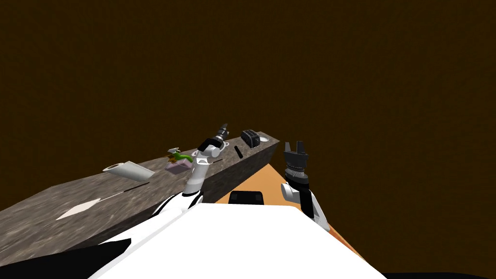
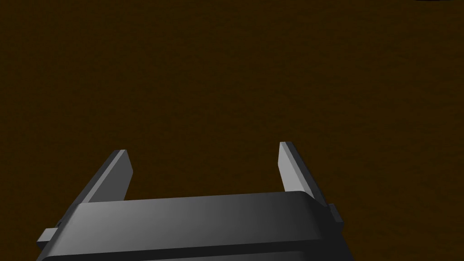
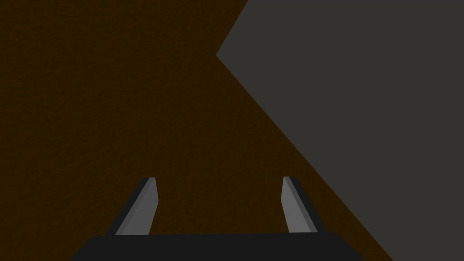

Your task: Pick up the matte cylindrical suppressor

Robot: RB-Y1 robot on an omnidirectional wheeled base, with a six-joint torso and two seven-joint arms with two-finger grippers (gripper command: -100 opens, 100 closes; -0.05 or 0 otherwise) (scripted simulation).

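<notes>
The suppressor is a short matte black cylinder lying on the mottled grey counter, near its far end. My left arm reaches over the counter, and my left gripper hangs raised just left of and beyond the suppressor, apart from it. In the left wrist view the left gripper stands open with nothing between its fingers, facing a dark brown wall. My right gripper is held up off the counter's end, over the orange floor. The right wrist view shows the right gripper open and empty.
A black ribbed block and a small round dish sit at the counter's far end. A green object on a pale purple box, a white cylinder on its side and a flat white pointed tool lie further left.
</notes>
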